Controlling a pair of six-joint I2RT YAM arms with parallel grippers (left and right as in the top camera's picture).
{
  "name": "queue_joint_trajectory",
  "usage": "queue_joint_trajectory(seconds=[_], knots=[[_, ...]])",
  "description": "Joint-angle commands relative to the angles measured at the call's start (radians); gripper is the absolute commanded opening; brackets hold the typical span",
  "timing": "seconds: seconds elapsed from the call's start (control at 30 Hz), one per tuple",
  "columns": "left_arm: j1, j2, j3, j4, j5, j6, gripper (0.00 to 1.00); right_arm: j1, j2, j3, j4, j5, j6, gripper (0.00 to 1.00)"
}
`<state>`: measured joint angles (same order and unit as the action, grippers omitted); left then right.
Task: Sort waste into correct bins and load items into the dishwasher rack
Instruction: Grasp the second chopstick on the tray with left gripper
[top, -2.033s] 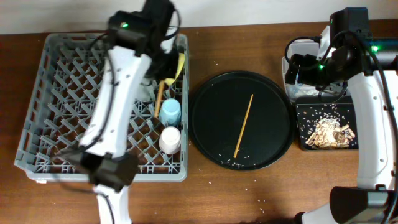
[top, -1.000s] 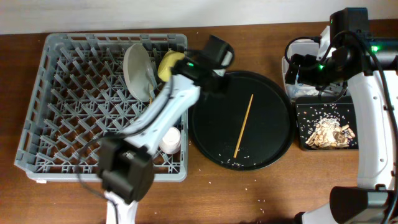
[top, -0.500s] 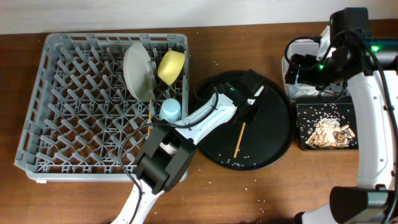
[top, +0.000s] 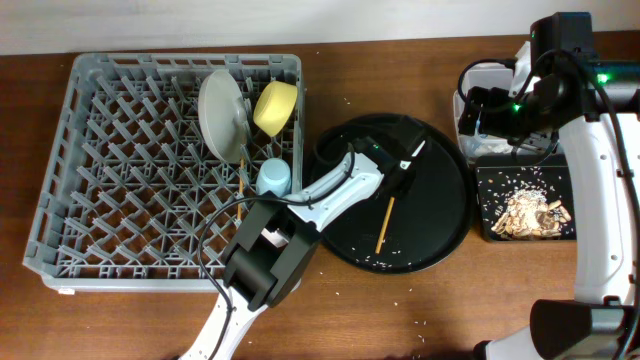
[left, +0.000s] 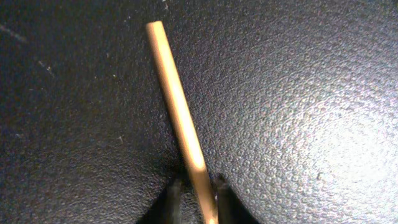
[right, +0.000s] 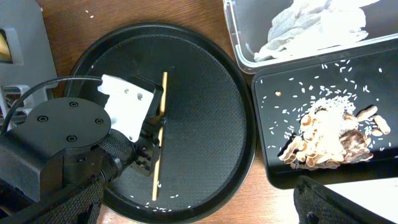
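A wooden chopstick (top: 383, 225) lies on the round black tray (top: 440, 230). My left gripper (top: 397, 190) is down on the tray over it. In the left wrist view the two fingertips (left: 197, 196) straddle the chopstick (left: 174, 93) with small gaps, open. The grey rack (top: 60, 200) holds the plate (top: 220, 115), yellow bowl (top: 275, 107), blue cup (top: 274, 178) and another chopstick (top: 241, 180); the white cup is mostly hidden under my left arm. My right gripper (top: 487, 112) hovers wide open and empty above the clear tub (top: 470, 80).
The clear tub holds white napkins (right: 311, 25). The shallow black tray (right: 267, 124) holds brown food scraps (right: 329, 134) and rice. Loose rice grains (top: 380, 263) lie at the round tray's front rim. My left arm stretches from the rack's front corner across the round tray.
My left arm swung from over the rack to the round tray and came down over the chopstick. The chopstick has not moved. The right arm is still.
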<state>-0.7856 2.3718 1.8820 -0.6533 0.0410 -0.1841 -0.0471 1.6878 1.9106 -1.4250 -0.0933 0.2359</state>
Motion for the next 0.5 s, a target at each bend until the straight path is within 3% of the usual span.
queue_joint_trajectory(seconds=[0.0, 0.23, 0.47], knots=[[-0.005, 0.034, 0.006, -0.002, -0.004, 0.005, 0.02, 0.001, 0.003, -0.002, 0.0, 0.016, 0.004, 0.99], [-0.004, 0.034, 0.057, -0.05, -0.004, 0.039, 0.0, 0.001, 0.003, -0.002, 0.0, 0.016, 0.004, 0.98], [0.126, 0.033, 0.438, -0.448, 0.005, 0.06, 0.0, 0.001, 0.003, -0.002, 0.0, 0.016, 0.004, 0.98]])
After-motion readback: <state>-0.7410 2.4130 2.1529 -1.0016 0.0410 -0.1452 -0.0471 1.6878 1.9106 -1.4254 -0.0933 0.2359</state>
